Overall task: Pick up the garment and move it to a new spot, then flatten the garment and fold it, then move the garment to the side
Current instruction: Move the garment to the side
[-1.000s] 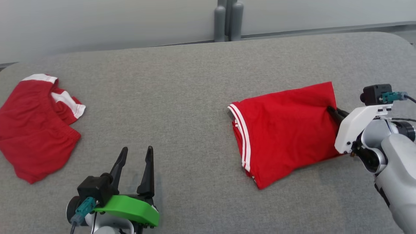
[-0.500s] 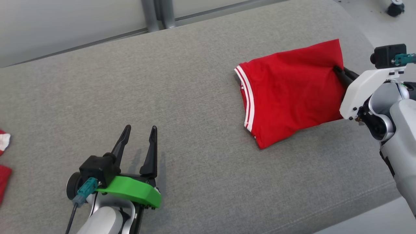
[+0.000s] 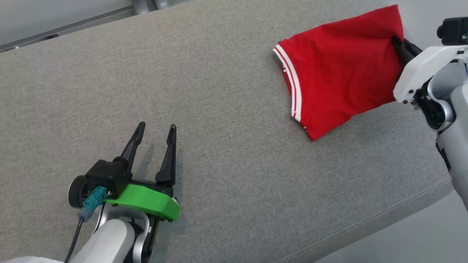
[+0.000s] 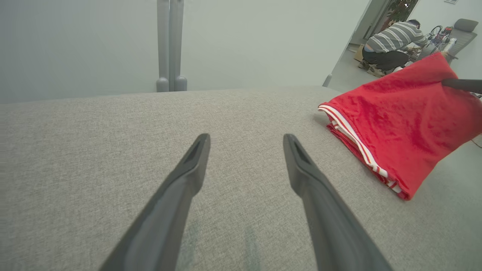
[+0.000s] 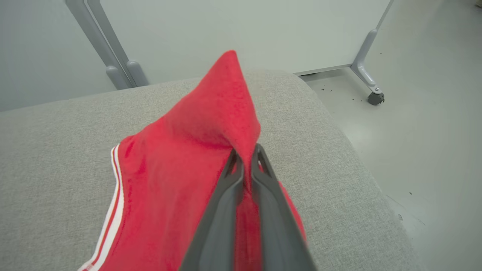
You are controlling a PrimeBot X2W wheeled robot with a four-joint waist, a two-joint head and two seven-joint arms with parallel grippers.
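The red garment (image 3: pixel 336 69), folded into a compact stack with 2 white stripes (image 3: pixel 291 82) along its left hem, lies at the far right end of the grey upholstered surface (image 3: pixel 219 91), close to the rounded corner. The right gripper (image 3: pixel 397 41) is clenched on the garment's right edge. In the right wrist view its 2 fingers pinch a raised peak of cloth, so that side is lifted while the striped hem rests on the upholstery. This grip looks meant to carry or drag the stack sideways, the task's last step, without opening the folds. The left gripper (image 3: pixel 157 128) hovers low over bare upholstery, well apart from the garment, fingers spread and holding nothing, probably parked out of the way. No brand, label or writing is readable anywhere.
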